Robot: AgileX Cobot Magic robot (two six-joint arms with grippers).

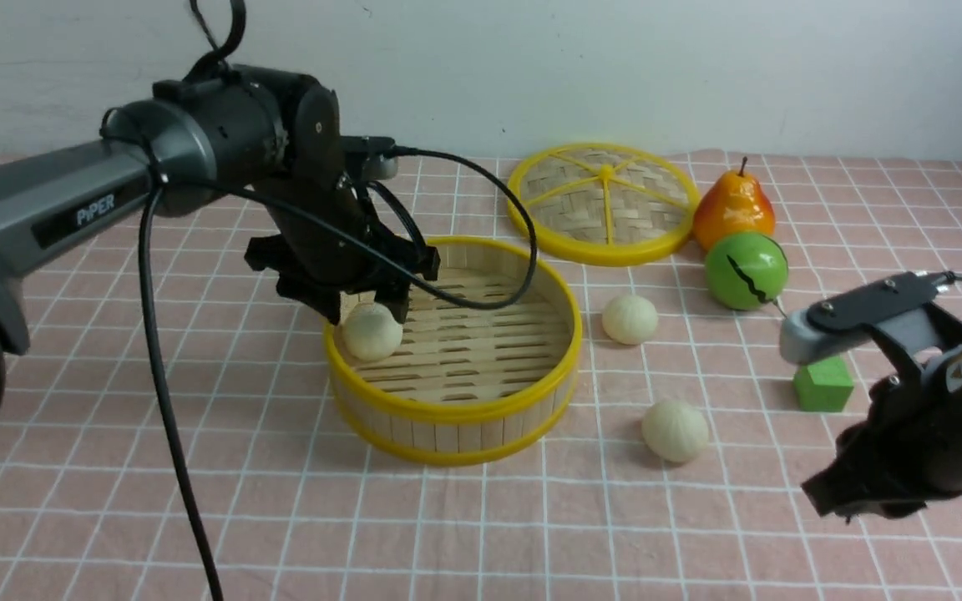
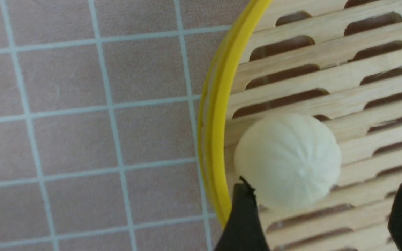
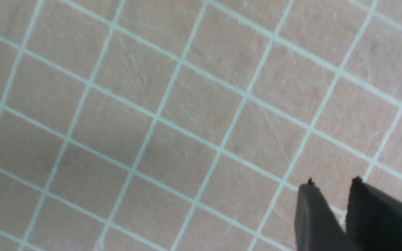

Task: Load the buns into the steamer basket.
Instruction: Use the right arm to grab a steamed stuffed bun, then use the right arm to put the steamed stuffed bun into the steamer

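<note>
Bun 1 (image 1: 372,331) lies in steamer basket (image 1: 448,411), L gripper (image 1: 368,313) released above it; R gripper (image 3: 333,186), slightly parted and empty, should next take near bun (image 1: 675,430).

cream bun (image 1: 371,331) inside steamer basket (image 1: 448,432); second bun (image 1: 630,318), third bun (image 1: 675,430) outside, right

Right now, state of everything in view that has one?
left claw: open, gripping nothing
right claw: slightly parted, empty
steamer basket: uncovered, one bun inside
bun in basket: resting on the floor by the rim
far bun: outside, on the cloth
near bun: outside, on the cloth
lid: off, lying flat
</note>
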